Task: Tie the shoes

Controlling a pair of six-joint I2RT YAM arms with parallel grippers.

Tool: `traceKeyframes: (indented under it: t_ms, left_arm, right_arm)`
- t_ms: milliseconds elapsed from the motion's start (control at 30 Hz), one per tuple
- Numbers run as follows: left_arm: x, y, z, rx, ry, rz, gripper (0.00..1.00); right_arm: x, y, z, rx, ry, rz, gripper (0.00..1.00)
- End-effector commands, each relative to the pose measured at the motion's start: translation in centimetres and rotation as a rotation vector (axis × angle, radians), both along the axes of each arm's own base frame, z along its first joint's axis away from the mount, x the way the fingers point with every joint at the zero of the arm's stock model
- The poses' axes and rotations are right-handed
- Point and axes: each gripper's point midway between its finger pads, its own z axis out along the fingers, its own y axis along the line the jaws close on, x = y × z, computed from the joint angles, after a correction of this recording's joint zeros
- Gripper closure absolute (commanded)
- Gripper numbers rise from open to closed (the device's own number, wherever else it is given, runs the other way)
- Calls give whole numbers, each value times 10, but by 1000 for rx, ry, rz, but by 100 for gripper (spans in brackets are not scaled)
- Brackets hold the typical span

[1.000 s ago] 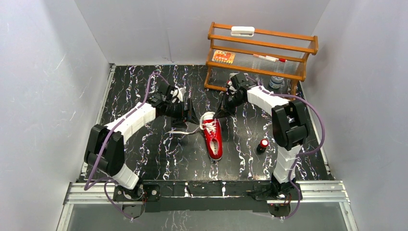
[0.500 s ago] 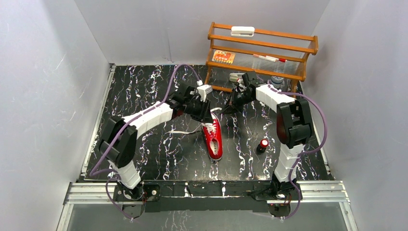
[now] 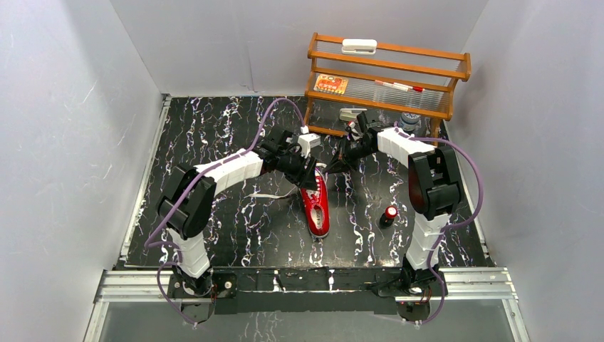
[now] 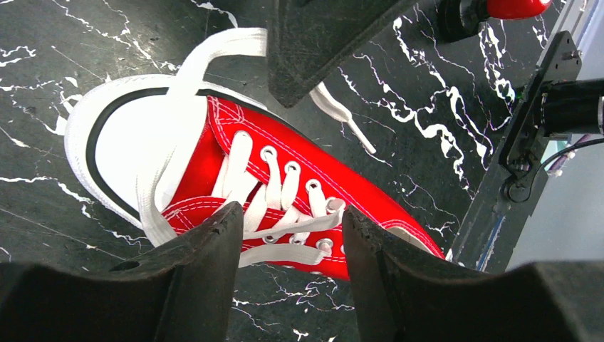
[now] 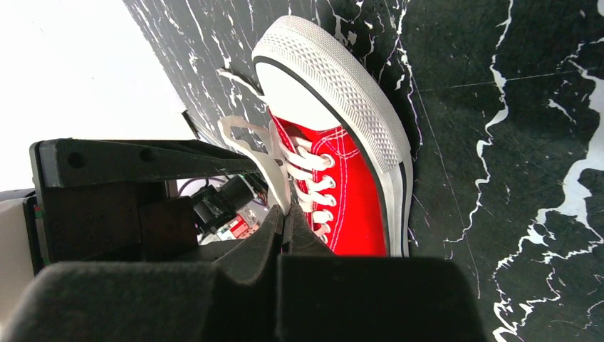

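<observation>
Top view: sneaker toe end hidden under left gripper; contact with laces too small to tell
Left wrist view: heel hidden behind own fingers; red-and-black cylinder cut by top edge
Right wrist view: heel hidden behind right gripper; lace runs out of sight at closed fingers, grip unclear

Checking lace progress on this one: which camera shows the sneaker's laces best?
Left wrist: the laces are close, sharp and seen from above, crossing by crossing. Right wrist shows them foreshortened from the toe end; top external shows them tiny and partly hidden.
</observation>
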Motion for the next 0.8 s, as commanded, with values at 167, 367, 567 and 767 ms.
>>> traceKeyframes:
  t_ms: [167,367,567,767]
  left_arm:
    - [-18,-1,-3,-34,42,-88,44]
    - [-14,6,-6,14,37,-55,60]
    - [-15,3,16,-20,20,-53,96]
    - [-19,4,29,-40,11,-47,100]
  right_arm:
    - [9,11,24,78,-35,1,100]
    - [3,19,14,65,-5,5,100]
    - [10,33,6,55,-3,23,100]
    - [9,39,-9,16,8,26,100]
